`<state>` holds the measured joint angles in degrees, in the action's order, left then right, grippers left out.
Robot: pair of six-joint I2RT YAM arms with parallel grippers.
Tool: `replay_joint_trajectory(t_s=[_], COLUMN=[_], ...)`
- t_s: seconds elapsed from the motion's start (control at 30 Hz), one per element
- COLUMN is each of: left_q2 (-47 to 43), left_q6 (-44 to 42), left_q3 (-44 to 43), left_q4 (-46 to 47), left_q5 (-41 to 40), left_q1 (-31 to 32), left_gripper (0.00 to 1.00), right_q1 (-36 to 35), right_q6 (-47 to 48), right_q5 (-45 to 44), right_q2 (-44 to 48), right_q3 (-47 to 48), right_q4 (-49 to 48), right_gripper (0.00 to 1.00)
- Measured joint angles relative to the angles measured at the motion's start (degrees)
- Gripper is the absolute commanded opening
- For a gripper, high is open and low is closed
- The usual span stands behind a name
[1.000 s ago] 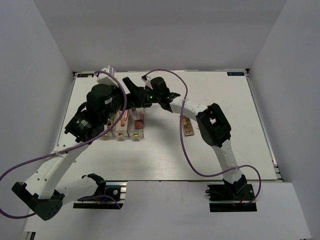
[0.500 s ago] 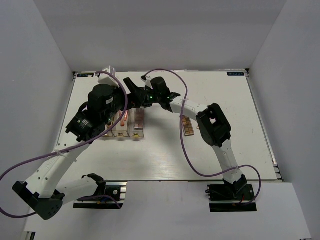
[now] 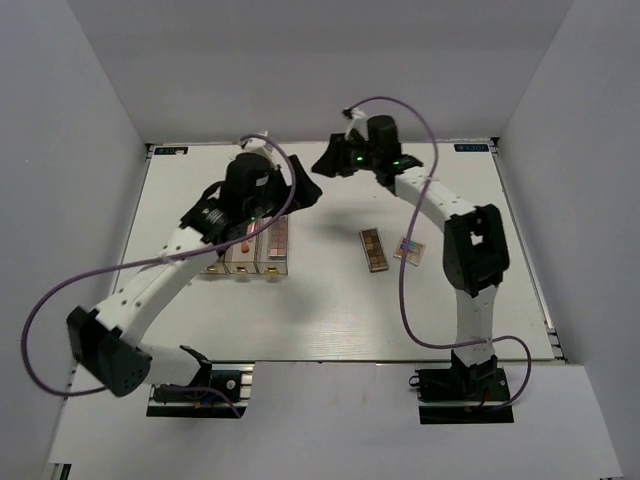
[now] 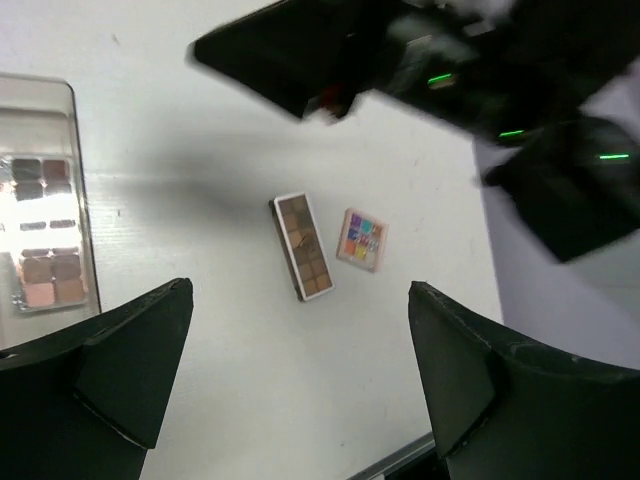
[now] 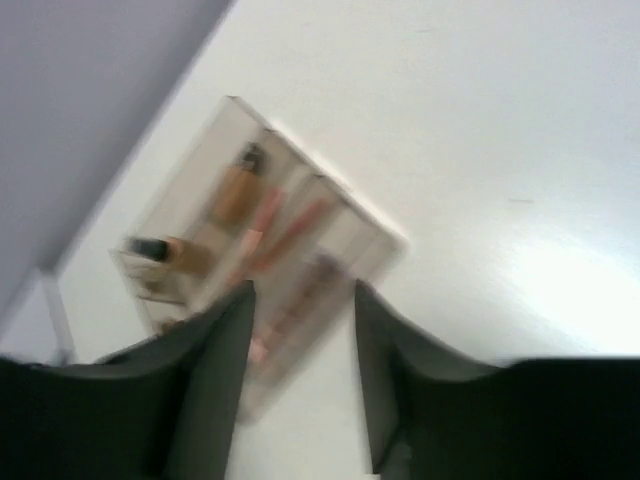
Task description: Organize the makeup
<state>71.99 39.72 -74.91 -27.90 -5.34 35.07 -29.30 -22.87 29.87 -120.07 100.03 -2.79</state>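
The clear organizer (image 3: 245,252) holds makeup: two beige bottles (image 5: 235,190), orange-pink sticks (image 5: 285,225) and a pinkish palette (image 3: 278,236) in its right compartment. To its right on the table lie a brown palette (image 3: 375,250) and a multicolour palette (image 3: 409,248). Both also show in the left wrist view, the brown palette (image 4: 303,246) beside the multicolour palette (image 4: 361,239). My left gripper (image 3: 303,189) hangs wide open and empty above the table just right of the organizer. My right gripper (image 3: 323,160) is further back, its jaws apart with nothing between them (image 5: 302,290).
The white table (image 3: 320,310) is walled in on three sides. The right arm (image 4: 480,70) reaches across the top of the left wrist view. The organizer's edge (image 4: 70,150) shows at that view's left.
The right gripper has pulled back and up from the organizer, its jaws now opening. The left arm has swung right over the organizer. The multicolour palette is now uncovered.
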Motion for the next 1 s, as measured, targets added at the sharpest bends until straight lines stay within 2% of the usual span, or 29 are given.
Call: replay_joint_trajectory(t_s=[0.07, 0.1, 0.2, 0.3, 0.47, 0.57, 0.77, 1.0], left_q2=[5.51, 8.61, 18.64, 29.94, 47.43, 54.25, 60.5, 62.79], left_q6=[0.17, 0.2, 0.26, 0.61, 2.64, 4.07, 6.75, 8.46], left_q3=[-1.57, -2.95, -8.41, -17.55, -34.16, -39.1, -41.16, -41.55], left_q4=[-0.09, -0.61, -2.91, -7.76, -16.92, -20.83, -24.37, -23.58], left_q5=[1.51, 2.19, 3.76, 3.91, 1.7, 0.61, -1.79, -4.72], left_q1=[0.37, 0.72, 2.86, 5.97, 11.34, 13.75, 16.65, 17.27], left_gripper=[0.98, 0.97, 0.97, 0.98, 0.98, 0.98, 0.98, 0.98], right_q1=[4.48, 6.91, 14.03, 19.87, 24.33, 26.25, 29.59, 31.87], right_q6=[2.56, 4.42, 9.97, 15.06, 20.02, 21.86, 23.06, 22.58], right_q5=[-0.22, -0.37, -1.53, -3.52, -6.23, -7.28, -7.17, -5.51], right_q2=[3.69, 5.29, 8.81, 11.06, 13.77, 17.86, 25.03, 25.99], right_q3=[-2.97, -4.33, -8.04, -11.76, -17.7, -24.22, -31.65, -34.23], right_q4=[1.9, 2.93, 6.93, 12.31, 19.41, 20.61, 20.35, 18.95], right_gripper=[0.81, 0.89, 0.89, 0.89, 0.85, 0.83, 0.82, 0.81])
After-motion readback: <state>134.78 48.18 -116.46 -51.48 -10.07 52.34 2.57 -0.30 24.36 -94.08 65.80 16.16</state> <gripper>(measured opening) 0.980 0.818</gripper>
